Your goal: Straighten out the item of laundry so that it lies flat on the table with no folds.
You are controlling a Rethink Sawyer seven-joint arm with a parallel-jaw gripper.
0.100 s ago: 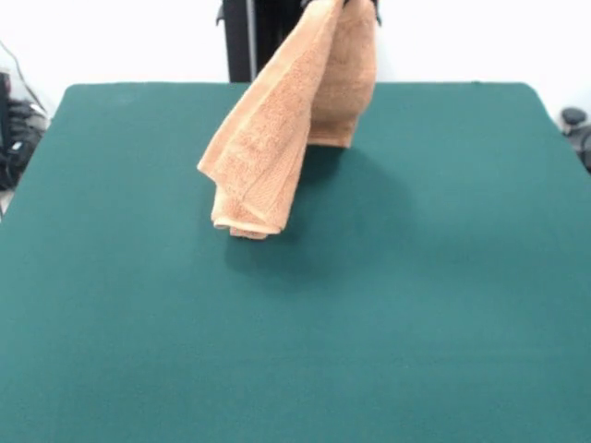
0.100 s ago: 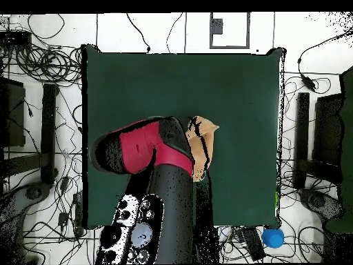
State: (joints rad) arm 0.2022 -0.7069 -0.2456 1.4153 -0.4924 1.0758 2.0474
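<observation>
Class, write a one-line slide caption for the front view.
Orange towel hangs folded from above, its lower end near the green table.

Even, bright, diffuse lighting. The hanging orange-tan terry towel casts a soft shadow on the dark green cloth-covered desk beneath it. No glare; front view slightly soft.

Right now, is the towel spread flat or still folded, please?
Folded: the towel hangs bunched from above, doubled over itself, not lying spread on the table.
</observation>
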